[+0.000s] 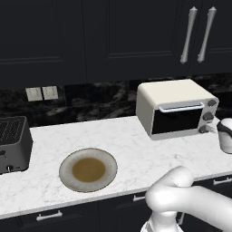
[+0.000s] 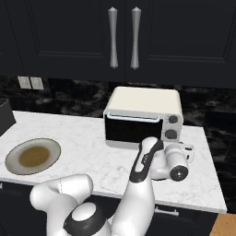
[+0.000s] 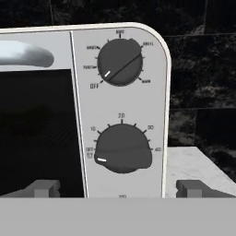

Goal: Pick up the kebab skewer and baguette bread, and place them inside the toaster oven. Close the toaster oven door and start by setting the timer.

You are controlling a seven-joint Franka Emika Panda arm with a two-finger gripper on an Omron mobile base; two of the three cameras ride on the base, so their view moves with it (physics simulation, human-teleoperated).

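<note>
The cream-white toaster oven (image 1: pixel 174 108) stands at the back right of the counter. Its door (image 1: pixel 176 120) of dark glass is shut, with the silver handle (image 3: pixel 23 53) along the top edge. My gripper (image 3: pixel 120 189) is open right in front of the oven's knob panel, a grey fingertip (image 3: pixel 44 188) to either side of it. The lower timer knob (image 3: pixel 122 150) sits just above the gap, its white mark at the off end of the dial. The upper knob (image 3: pixel 119 62) points lower left. In the right base view the gripper (image 2: pixel 184 150) hovers by the oven's right front corner. The kebab skewer and baguette bread are out of view.
A round plate (image 1: pixel 88 170) with a brown centre lies near the counter's front edge, nothing on it. A dark grey slot toaster (image 1: pixel 13 142) stands at the far left. Dark cabinets with silver handles (image 1: pixel 188 34) hang overhead. The counter ends just right of the oven (image 2: pixel 207 156).
</note>
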